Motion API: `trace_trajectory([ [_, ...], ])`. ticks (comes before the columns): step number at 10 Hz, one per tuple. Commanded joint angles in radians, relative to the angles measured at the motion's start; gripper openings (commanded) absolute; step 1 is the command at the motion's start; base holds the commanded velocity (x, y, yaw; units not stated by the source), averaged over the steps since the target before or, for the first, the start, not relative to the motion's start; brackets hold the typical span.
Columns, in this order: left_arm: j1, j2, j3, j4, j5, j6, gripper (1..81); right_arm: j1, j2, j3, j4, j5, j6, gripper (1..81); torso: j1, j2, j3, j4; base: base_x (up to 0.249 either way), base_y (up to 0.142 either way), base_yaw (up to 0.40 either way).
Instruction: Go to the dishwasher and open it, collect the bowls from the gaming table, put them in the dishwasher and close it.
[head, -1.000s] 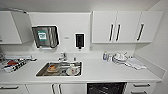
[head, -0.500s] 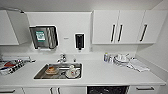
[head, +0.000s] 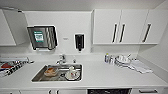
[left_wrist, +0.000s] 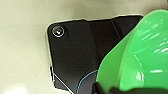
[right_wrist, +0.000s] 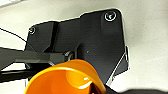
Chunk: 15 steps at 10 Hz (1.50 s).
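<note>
In the head view the dishwasher (head: 109, 91) shows as a dark strip under the white counter, at the picture's lower edge, right of the sink. The large lime-green bowl (left_wrist: 140, 57) hangs above a pale floor in the left wrist view, with my left gripper (left_wrist: 105, 89) shut on its rim. The small orange bowl (right_wrist: 65, 78) sits close to the camera in the right wrist view, my right gripper (right_wrist: 98, 89) shut on its edge. The gaming table is out of view.
A steel sink (head: 37, 76) with dishes in it lies in the white counter (head: 105, 77). A dish rack (head: 10, 67) stands at the left, bottles and dishes (head: 120, 60) at the right. White wall cabinets (head: 120, 26) hang above.
The head view has spread outwards slightly and the counter looks a little nearer, so the camera has moved towards the kitchen unit.
</note>
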Motion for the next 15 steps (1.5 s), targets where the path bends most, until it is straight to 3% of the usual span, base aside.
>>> trace_trajectory([
  [1, -0.04, -0.003, 0.009, 0.005, 0.038, 0.002, 1.0, 0.029, -0.02, 0.002, -0.007, -0.045, -0.002, 1.0, 0.0, 0.0, 0.0, 0.0, 0.0, 0.0, 0.0],
  [5, -0.04, -0.019, 0.011, 0.002, 0.036, 0.0, 1.0, 0.026, -0.018, 0.007, -0.004, -0.045, 0.0, 1.0, -0.001, 0.0, 0.0, 0.0, 0.0, 0.0, 0.0],
  [7, -0.043, -0.061, 0.066, 0.0, 0.023, -0.006, 1.0, 0.026, -0.02, 0.007, -0.004, -0.045, 0.002, 1.0, -0.001, 0.0, 0.0, 0.0, 0.0, 0.0, 0.0],
  [10, -0.037, -0.229, 0.285, -0.002, 0.007, -0.006, 1.0, 0.033, -0.023, 0.002, -0.004, -0.05, 0.008, 1.0, -0.001, 0.0, 0.0, 0.0, 0.0, 0.0, 0.0],
  [13, -0.019, -0.359, 0.374, -0.014, -0.056, -0.013, 1.0, 0.034, -0.024, 0.001, -0.004, -0.05, 0.011, 1.0, -0.001, 0.0, 0.0, 0.0, 0.0, 0.0, 0.0],
  [15, -0.017, -0.445, 0.477, -0.021, -0.059, -0.013, 1.0, 0.033, -0.027, 0.001, -0.002, -0.05, 0.012, 1.0, -0.001, 0.0, 0.0, 0.0, 0.0, 0.0, 0.0],
])
